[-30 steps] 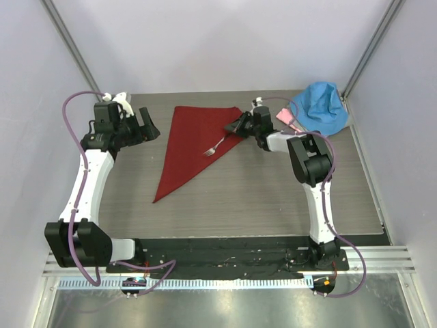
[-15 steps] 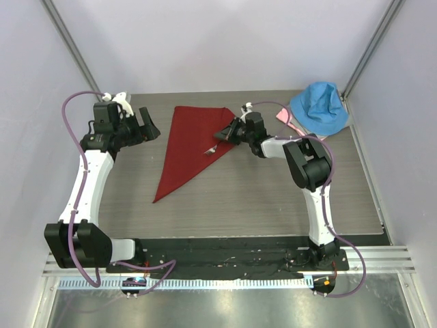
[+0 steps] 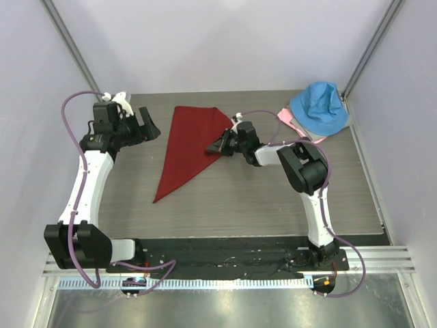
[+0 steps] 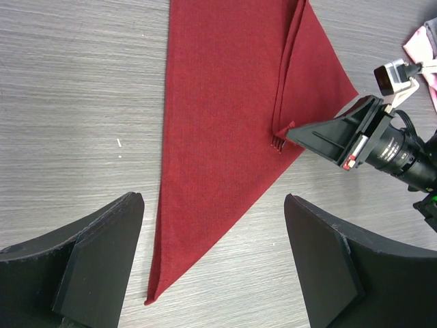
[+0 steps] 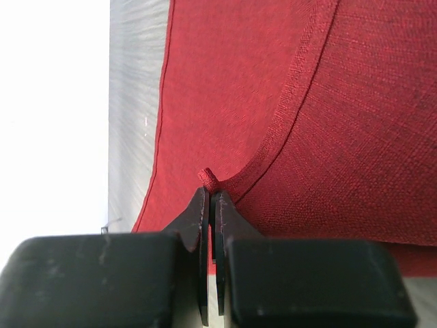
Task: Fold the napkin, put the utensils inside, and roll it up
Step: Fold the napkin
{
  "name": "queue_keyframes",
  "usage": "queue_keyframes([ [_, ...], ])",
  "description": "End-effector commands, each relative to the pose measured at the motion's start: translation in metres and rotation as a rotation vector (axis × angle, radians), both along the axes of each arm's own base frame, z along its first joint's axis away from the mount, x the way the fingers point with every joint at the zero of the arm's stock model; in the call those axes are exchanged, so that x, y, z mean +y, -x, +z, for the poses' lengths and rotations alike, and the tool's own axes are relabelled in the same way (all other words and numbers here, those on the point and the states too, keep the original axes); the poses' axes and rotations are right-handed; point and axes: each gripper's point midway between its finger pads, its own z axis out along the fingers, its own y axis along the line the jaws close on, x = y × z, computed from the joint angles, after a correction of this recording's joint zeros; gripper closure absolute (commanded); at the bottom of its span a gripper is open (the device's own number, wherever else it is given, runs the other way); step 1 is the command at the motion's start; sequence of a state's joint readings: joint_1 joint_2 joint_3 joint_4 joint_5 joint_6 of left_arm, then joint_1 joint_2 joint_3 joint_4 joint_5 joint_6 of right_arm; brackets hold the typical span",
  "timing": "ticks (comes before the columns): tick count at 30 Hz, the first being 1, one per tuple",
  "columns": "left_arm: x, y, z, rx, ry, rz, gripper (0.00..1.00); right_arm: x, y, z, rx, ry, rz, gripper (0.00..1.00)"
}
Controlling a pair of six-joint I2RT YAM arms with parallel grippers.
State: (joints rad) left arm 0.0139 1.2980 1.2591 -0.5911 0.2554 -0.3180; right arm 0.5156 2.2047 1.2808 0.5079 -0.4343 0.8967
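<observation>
looking at the grey tabletop [image 3: 239, 198] with the dark red napkin [image 3: 184, 143] lying mid-left, folded into a long triangle. left pincer [image 3: 149, 124] wide open beside it, gripping nothing. right pincer [image 3: 217, 145] clamped shut on a raised napkin edge. fork [image 4: 276, 143] tines peeking out under that fold.

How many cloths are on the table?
2. The red napkin lies mid-table, the blue hat sits in the far right corner, and the pink cloth peeks out beside it. Another could hide under the blue.
</observation>
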Motion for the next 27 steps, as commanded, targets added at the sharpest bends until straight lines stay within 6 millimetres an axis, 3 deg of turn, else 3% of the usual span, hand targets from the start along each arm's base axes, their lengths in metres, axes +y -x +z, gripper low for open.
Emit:
queue_keyframes([
  [1, -0.006, 0.0, 0.019, -0.07, 0.023, -0.016, 0.11, 0.011, 0.004, 0.052, -0.102, -0.076, 0.029, 0.99],
  [20, -0.008, 0.0, 0.019, -0.069, 0.03, -0.022, 0.11, 0.029, 0.021, 0.054, -0.084, -0.094, 0.076, 0.99],
  [24, -0.007, 0.0, 0.018, -0.067, 0.031, -0.02, 0.11, 0.029, 0.024, 0.06, -0.097, -0.09, 0.087, 0.9],
  [27, -0.006, -0.001, 0.017, -0.066, 0.029, -0.015, 0.11, 0.027, 0.029, 0.063, -0.115, -0.069, 0.102, 0.77],
])
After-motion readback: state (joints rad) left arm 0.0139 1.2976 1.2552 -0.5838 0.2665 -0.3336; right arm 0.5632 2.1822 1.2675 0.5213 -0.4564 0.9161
